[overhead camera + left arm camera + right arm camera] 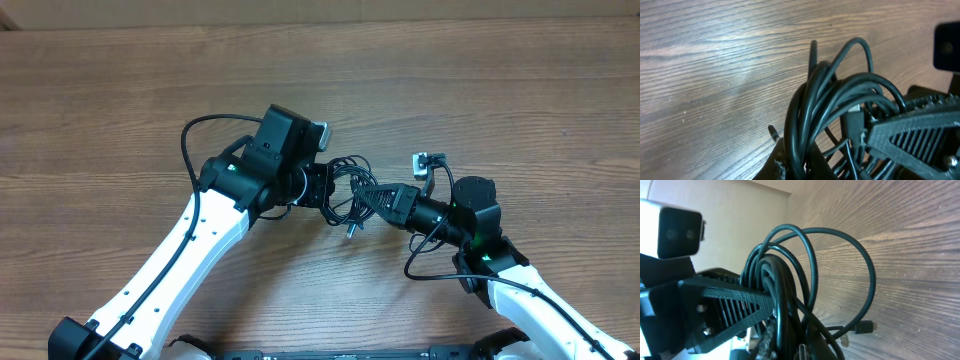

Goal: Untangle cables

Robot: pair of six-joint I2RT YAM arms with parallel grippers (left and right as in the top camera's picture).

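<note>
Overhead cam looks straight down at table (pixel 500 90); both wrist cams v. close, sharing cables (pixel 840 90).

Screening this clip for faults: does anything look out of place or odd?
Only the cables: one tangled bundle above the table, loops sticking out, left claw and right claw both at it. No damage visible.

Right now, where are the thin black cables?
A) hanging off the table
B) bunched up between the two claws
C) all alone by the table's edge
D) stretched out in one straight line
B: the overhead view shows the cables looped in a clump, with the left claw at one side and the right claw at the other.
</note>
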